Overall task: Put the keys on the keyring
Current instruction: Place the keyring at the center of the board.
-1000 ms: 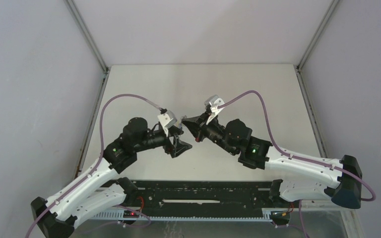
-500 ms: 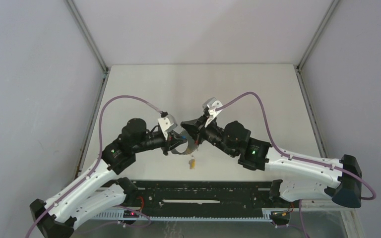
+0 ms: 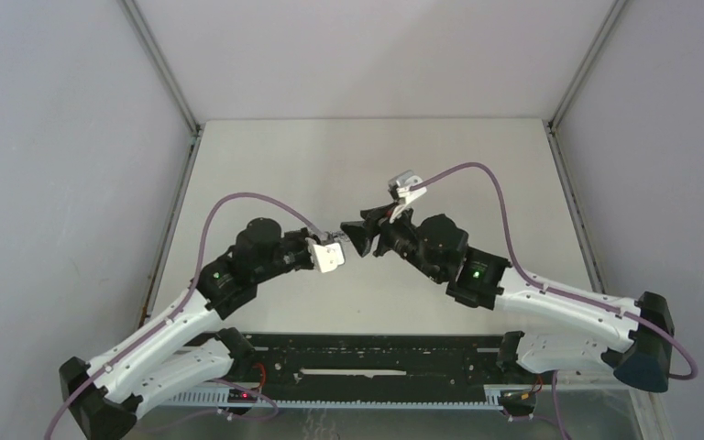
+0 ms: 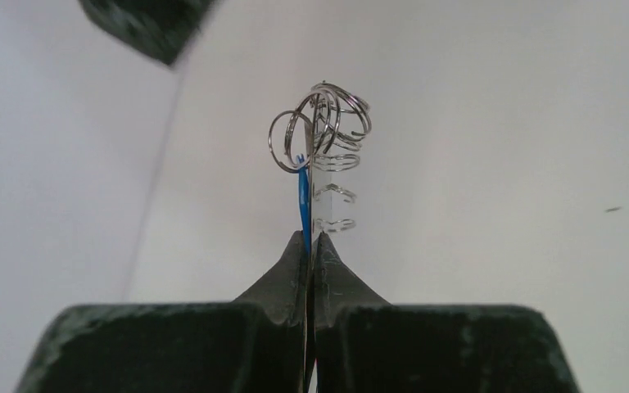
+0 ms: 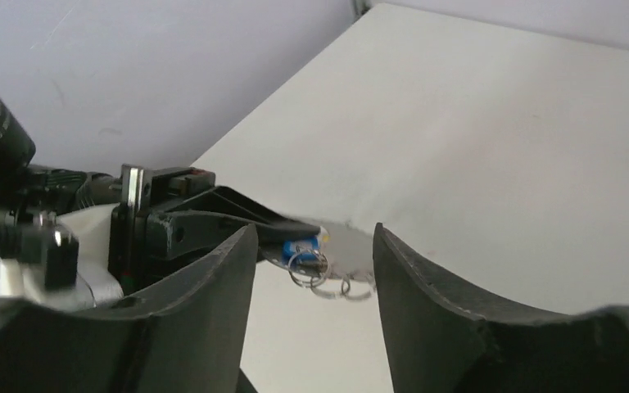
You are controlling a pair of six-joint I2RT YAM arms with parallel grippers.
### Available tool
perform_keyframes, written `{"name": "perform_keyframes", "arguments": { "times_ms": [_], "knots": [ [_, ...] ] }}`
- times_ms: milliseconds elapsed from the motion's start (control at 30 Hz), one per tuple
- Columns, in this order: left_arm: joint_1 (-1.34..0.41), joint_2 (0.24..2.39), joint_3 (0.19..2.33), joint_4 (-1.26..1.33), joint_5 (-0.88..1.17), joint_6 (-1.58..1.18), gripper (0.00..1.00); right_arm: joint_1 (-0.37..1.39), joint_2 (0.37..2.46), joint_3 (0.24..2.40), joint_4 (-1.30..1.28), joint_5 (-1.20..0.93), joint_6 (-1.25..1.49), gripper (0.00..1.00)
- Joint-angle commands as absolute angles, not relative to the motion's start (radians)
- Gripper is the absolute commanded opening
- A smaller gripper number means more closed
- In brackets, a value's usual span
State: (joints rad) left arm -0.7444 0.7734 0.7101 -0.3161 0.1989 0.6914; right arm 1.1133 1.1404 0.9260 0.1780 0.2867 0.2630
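Fingers of the left gripper (image 4: 311, 239) are pressed together on a thin grey keyring hoop (image 4: 312, 168), seen edge-on from the left wrist and standing upright out of the tips. A blue-headed metal key (image 4: 303, 196) lies flat against the hoop on its 9 o'clock side and runs down into the same grip. A cluster of small silver wire loops (image 4: 321, 123) sits at 12 o'clock, at the hoop's top end.

From overhead, both grippers meet tip to tip over the middle of the white surface (image 3: 330, 156), the left reaching toward 3 o'clock and the right toward 9 o'clock. The right gripper (image 5: 313, 232) has its fingers (image 5: 237, 270) spread wide and grips nothing. They flank the left fingertips, the key and the loops. Whether they touch anything cannot be told.
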Motion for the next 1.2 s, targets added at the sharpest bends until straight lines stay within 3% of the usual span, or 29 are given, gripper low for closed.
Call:
{"name": "perform_keyframes", "arguments": {
  "times_ms": [0, 67, 100, 133, 167, 233, 367, 600, 733, 900, 1067, 1167],
  "knots": [
    [-0.74, 0.837, 0.713, -0.147, 0.054, 1.128, 0.0, 1.05, 1.038, 0.949, 0.121, 0.314, 0.289, 0.65],
    [-0.711, 0.891, 0.72, -0.065, 0.041, 1.209, 0.0, 1.013, 0.989, 0.93, 0.091, 0.328, 0.291, 0.73],
    [-0.692, 0.927, 0.73, -0.021, 0.036, 1.243, 0.0, 1.0, 0.961, 0.915, 0.079, 0.344, 0.292, 0.8],
    [-0.675, 0.973, 0.746, 0.021, 0.032, 1.259, 0.0, 0.983, 0.935, 0.899, 0.068, 0.355, 0.301, 0.96],
    [-0.659, 1.02, 0.769, 0.053, 0.026, 1.258, 0.0, 0.963, 0.91, 0.878, 0.058, 0.357, 0.316, 0.99],
    [-0.641, 1.114, 0.831, 0.025, 0.018, 1.261, 0.02, 0.93, 0.863, 0.836, 0.029, 0.362, 0.349, 1.0],
    [-0.636, 1.253, 0.842, 0.026, 0.052, 1.348, 0.14, 0.901, 0.786, 0.76, -0.035, 0.378, 0.399, 1.0],
    [-0.664, 1.476, 0.904, 0.013, -0.013, 1.338, 0.11, 0.9, 0.662, 0.632, -0.086, 0.43, 0.477, 1.0],
    [-0.735, 1.514, 0.892, -0.043, -0.047, 1.263, 0.14, 0.898, 0.615, 0.598, -0.13, 0.464, 0.485, 1.0],
    [-0.819, 1.55, 0.93, -0.239, -0.008, 1.039, 0.33, 0.881, 0.609, 0.597, -0.163, 0.462, 0.493, 1.0],
    [-0.85, 1.597, 1.0, -0.433, 0.049, 0.866, 0.58, 0.858, 0.621, 0.591, -0.167, 0.444, 0.516, 1.0],
    [-0.851, 1.597, 1.026, -0.503, 0.089, 0.813, 0.67, 0.847, 0.629, 0.591, -0.163, 0.433, 0.524, 1.0]
  ]
}}
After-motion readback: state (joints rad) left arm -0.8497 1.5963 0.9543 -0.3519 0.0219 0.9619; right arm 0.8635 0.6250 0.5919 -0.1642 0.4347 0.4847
